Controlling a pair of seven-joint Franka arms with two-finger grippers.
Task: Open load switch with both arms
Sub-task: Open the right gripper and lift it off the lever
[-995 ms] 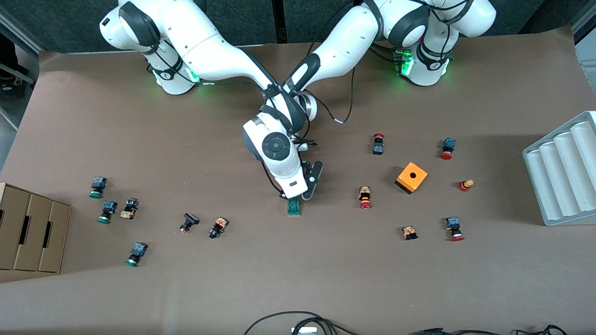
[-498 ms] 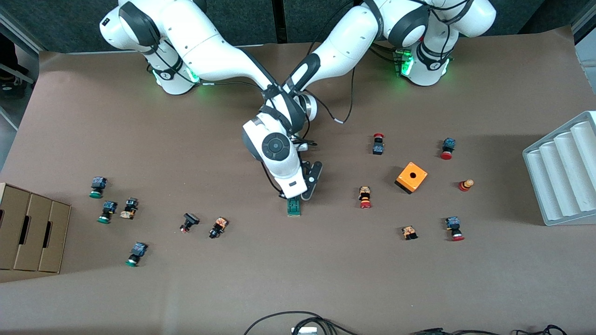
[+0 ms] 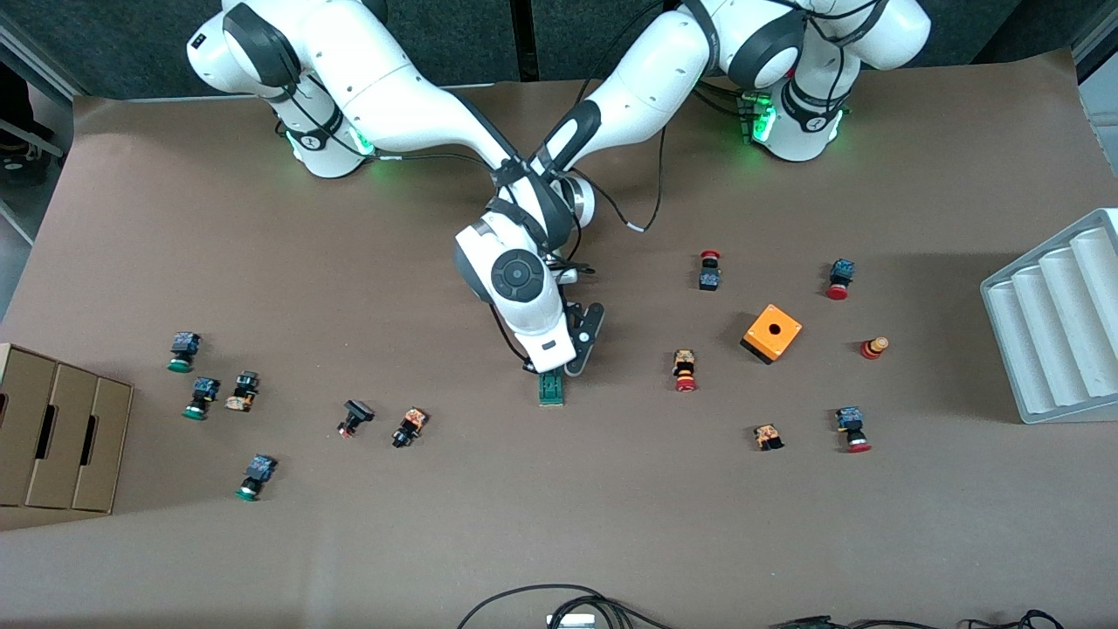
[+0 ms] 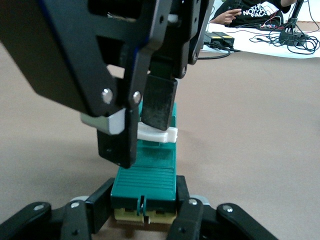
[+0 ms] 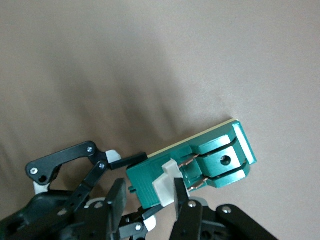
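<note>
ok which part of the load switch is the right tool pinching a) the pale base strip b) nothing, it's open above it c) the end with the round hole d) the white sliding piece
d: in the right wrist view the right tool is closed on the white sliding piece of the load switch, clear of the holed end.

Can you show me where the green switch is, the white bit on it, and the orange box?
green switch (image 3: 550, 389): front view, on the end of its body nearest the camera.
white bit (image 4: 157, 134): left wrist view, on the middle of the slider.
orange box (image 3: 772, 333): front view, on its top face beside the hole.
</note>
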